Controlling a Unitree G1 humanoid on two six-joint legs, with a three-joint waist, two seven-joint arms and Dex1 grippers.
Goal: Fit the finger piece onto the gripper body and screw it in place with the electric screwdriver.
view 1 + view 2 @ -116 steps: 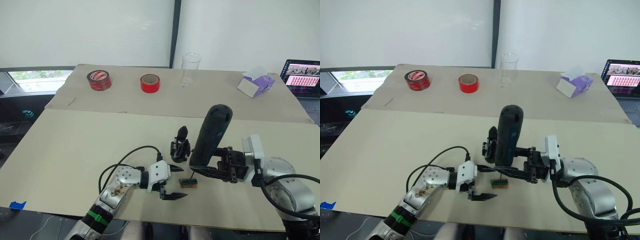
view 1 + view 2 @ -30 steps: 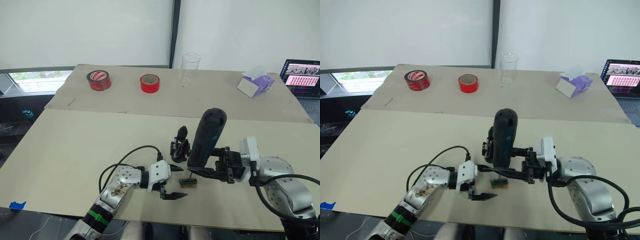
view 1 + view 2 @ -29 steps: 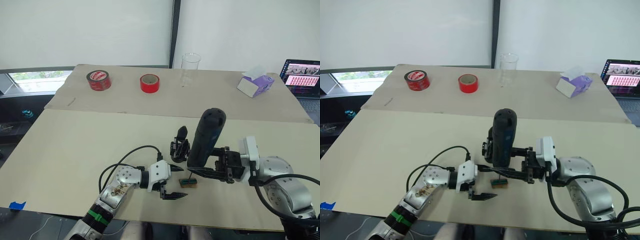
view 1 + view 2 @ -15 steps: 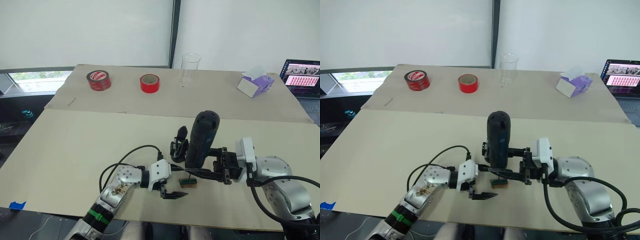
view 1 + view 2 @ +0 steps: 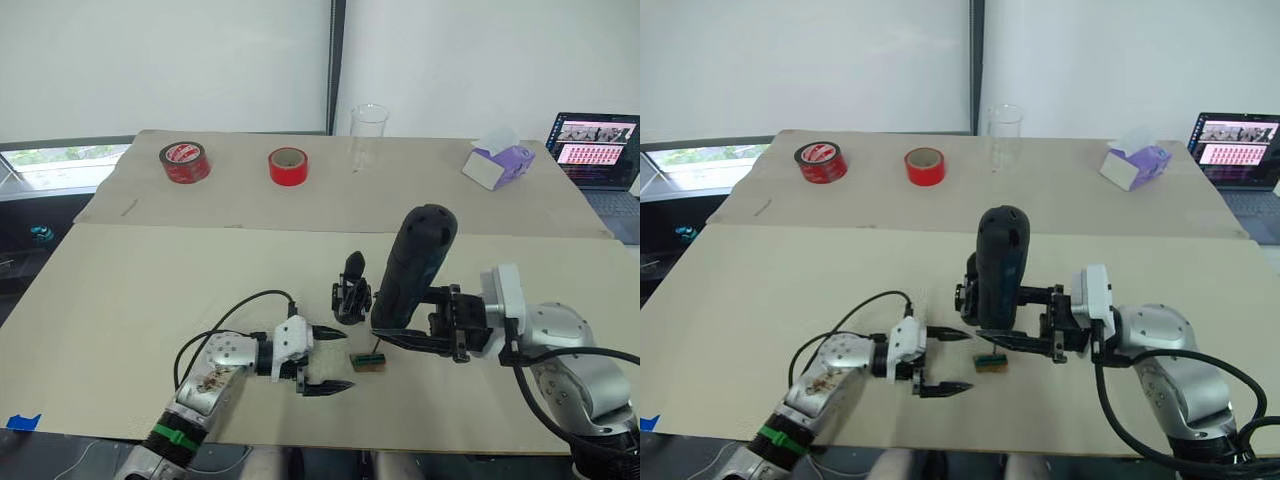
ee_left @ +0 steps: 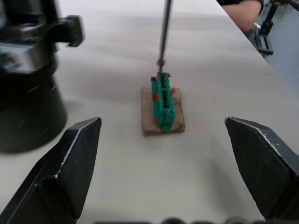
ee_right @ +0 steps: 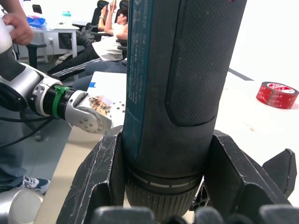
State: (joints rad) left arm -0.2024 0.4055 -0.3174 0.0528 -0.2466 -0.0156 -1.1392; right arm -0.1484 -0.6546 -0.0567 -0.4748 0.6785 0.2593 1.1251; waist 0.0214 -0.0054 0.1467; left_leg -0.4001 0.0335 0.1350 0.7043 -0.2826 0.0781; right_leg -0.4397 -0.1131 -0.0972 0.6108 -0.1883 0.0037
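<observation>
Right tool [image 5: 415,335], clamped low on the electric screwdriver [image 5: 410,268] at frame centre, carries a heavy, top-loaded, rigid load; left tool [image 5: 322,358] spread, empty.

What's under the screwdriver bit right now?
The electric screwdriver has its thin bit coming down onto the small green-brown block lying flat on the table. The bit's tip sits at the block's far end; whether a screw is there can't be made out.
</observation>
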